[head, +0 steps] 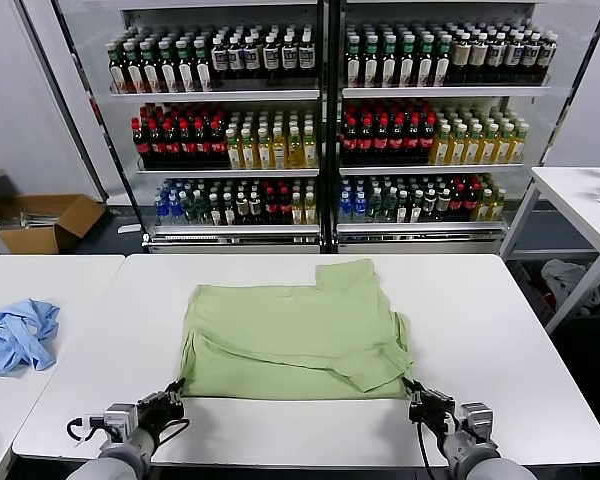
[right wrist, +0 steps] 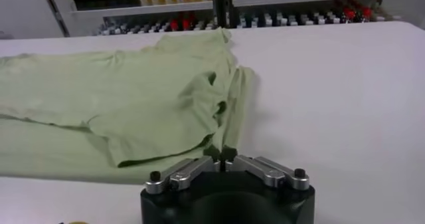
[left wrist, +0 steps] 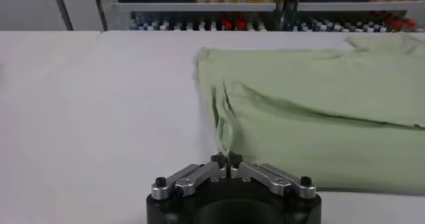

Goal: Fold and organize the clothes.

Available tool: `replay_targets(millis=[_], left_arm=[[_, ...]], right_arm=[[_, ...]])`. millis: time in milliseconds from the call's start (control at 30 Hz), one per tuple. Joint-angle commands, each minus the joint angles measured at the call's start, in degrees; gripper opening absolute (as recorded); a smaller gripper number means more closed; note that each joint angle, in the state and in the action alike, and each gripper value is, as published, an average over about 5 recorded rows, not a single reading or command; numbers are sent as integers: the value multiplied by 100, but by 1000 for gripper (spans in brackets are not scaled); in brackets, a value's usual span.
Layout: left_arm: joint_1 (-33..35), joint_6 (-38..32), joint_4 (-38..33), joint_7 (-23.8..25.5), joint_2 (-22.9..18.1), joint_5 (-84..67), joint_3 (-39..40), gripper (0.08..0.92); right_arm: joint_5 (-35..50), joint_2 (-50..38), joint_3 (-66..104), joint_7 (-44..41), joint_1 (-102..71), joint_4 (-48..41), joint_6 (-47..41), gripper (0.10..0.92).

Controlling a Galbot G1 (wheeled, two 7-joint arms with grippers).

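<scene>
The white worktop carries the light green shirt, which lies flat and partly folded at its middle, hem edge toward the robot, one sleeve flap doubled over on the robot's right. It looks light, soft and limp: it should drape and slide easily on the smooth surface, and is best taken at the two near corners so the fabric lifts evenly. A smaller blue garment lies bunched on the neighbouring table, well apart. The left tool is clenched on the shirt's near left corner; the right tool is clenched on the near right corner, fingers pinched together on cloth.
</scene>
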Motion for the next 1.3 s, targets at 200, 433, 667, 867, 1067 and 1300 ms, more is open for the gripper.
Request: replay_targets(millis=[200, 433, 667, 867, 1067, 1300], left_arm=[[1756, -400, -975, 76, 275, 255, -600, 83], [1889, -438, -960, 117, 227, 336, -502, 83], [1694, -409, -819, 151, 163, 276, -400, 163], [1397, -419, -1158, 179, 133, 97, -547, 327], [664, -391, -1562, 240, 235, -290, -638, 492], [-586, -279, -590, 405, 534, -482, -276, 700]], right_arm=[[-8, -111, 452, -4, -1094, 846, -17, 122], [-136, -56, 415, -1, -1229, 864, 9, 122], [-333, 8, 287, 16, -1340, 859, 7, 168], [-559, -68, 433, 41, -1107, 1068, 25, 335], [-11, -300, 787, 189, -299, 1441, -173, 508], [183, -17, -297, 433, 1945, 184, -423, 716]])
